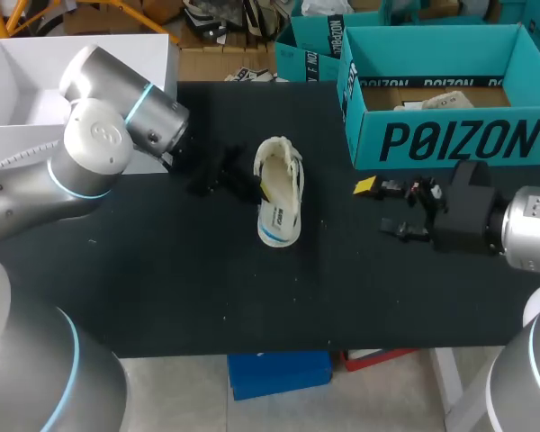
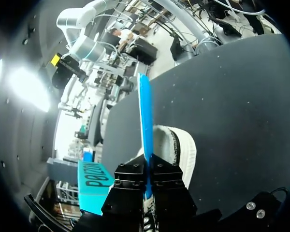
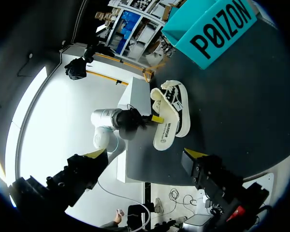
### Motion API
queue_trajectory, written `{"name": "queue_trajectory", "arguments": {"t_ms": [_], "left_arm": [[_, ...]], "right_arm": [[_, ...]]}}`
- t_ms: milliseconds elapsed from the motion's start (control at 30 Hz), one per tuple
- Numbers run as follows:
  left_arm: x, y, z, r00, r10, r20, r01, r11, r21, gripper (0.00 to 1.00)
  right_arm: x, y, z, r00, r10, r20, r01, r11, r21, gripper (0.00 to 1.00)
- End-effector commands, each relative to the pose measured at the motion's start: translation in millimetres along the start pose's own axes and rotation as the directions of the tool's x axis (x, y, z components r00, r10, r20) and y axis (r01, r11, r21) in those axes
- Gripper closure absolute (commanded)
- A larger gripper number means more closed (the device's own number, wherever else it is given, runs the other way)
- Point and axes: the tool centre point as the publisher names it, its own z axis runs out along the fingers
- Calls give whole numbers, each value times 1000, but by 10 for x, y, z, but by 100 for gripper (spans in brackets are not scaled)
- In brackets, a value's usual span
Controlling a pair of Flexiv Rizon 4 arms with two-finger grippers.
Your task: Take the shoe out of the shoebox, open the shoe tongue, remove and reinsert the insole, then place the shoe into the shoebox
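Left gripper (image 2: 148, 173) pinches the insole (image 2: 145, 116), seen edge-on, at the shoe (image 1: 279, 202) lying on the table (image 1: 162, 288) near the shoebox (image 1: 459, 139), while the right gripper (image 1: 381, 208) hangs wide open, so unboxing looks done, the insole step seems underway, and reboxing remains.

**A:** where's the shoe (image 1: 280, 168) sitting?

**B:** sole down in the middle of the table (image 1: 162, 288). it's white with a black side, opening facing up. the insole (image 1: 278, 223) is half out, white top with black print, poking past one end

**A:** and the shoebox (image 1: 450, 139)?

**B:** teal, open, back right, well apart from the shoe
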Motion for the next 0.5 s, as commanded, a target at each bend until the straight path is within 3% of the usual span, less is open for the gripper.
{"name": "queue_trajectory", "arguments": {"t_ms": [33,500], "left_arm": [[-3,-40,8,1000,10,5,-10,1000,7,100],[-81,-345,-26,997,15,77,-19,998,53,100]], "right_arm": [[3,2,0,1000,0,0,0,1000,0,0],[3,2,0,1000,0,0,0,1000,0,0]]}}
